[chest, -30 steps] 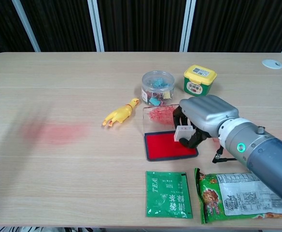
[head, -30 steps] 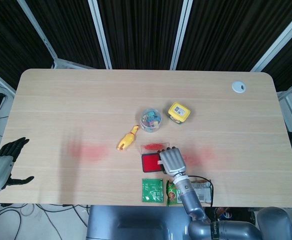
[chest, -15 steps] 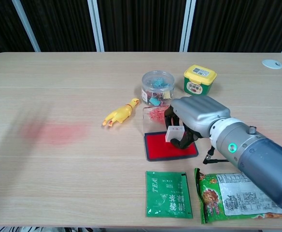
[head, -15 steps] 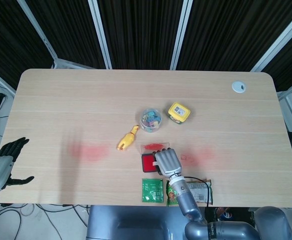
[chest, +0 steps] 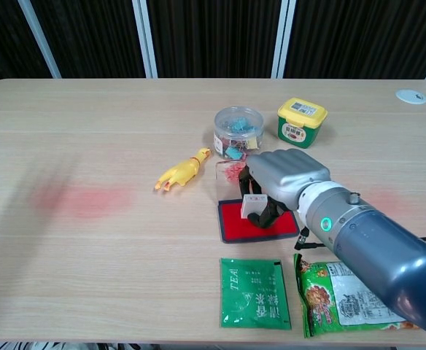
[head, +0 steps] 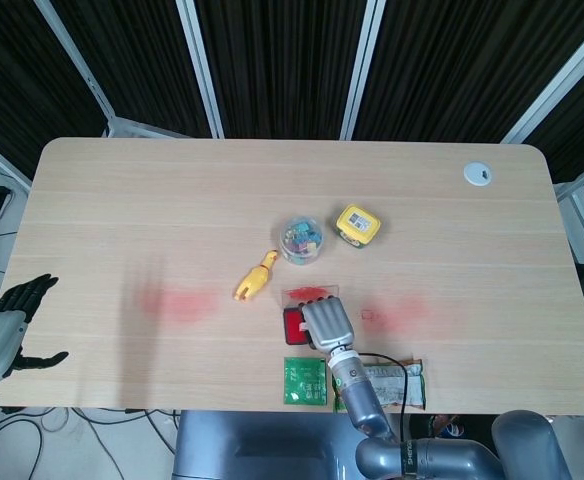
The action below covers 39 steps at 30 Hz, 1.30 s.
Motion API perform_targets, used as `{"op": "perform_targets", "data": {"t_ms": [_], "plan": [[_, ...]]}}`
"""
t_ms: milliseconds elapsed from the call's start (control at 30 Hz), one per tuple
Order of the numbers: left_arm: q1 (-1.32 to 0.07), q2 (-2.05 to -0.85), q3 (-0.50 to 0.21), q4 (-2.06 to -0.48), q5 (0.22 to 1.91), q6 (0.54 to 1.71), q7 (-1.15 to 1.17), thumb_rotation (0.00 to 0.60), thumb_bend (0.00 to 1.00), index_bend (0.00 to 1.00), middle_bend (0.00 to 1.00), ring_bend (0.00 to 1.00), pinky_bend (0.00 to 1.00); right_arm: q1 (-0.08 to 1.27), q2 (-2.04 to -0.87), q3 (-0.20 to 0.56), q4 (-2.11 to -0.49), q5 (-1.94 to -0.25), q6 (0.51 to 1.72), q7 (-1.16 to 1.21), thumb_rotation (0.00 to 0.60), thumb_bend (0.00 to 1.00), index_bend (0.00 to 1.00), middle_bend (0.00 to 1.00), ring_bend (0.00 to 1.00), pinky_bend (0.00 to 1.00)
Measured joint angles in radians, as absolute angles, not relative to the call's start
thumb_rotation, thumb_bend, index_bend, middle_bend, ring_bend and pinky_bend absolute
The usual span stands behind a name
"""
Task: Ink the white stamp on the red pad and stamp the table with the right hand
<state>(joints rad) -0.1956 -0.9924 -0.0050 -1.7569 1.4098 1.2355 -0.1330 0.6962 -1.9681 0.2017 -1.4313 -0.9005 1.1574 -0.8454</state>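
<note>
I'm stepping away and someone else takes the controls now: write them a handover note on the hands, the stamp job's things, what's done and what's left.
Right hand holds the white stamp over the red pad; whether it touches the ink is unclear.
Left hand is open, over the table's left edge.
Pad lies near the front edge, behind the green tea sachet.
Left: finish inking, then stamp bare table.

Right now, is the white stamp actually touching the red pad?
Cannot tell. In the chest view the right hand holds the stamp over the pad, but fingers hide its underside; the head view shows only the hand's back.
</note>
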Motion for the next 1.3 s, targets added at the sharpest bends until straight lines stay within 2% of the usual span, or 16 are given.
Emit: {"op": "perform_targets", "data": {"t_ms": [1300], "plan": [[-0.195, -0.994, -0.004, -1.757, 1.411, 1.239, -0.129, 0.600, 0.00, 0.00, 0.00, 0.00, 0.00, 0.706, -1.966, 0.215, -1.462, -0.839, 1.177, -0.852, 0.600, 0.61, 0.76, 0.62, 0.50, 0.50]]}}
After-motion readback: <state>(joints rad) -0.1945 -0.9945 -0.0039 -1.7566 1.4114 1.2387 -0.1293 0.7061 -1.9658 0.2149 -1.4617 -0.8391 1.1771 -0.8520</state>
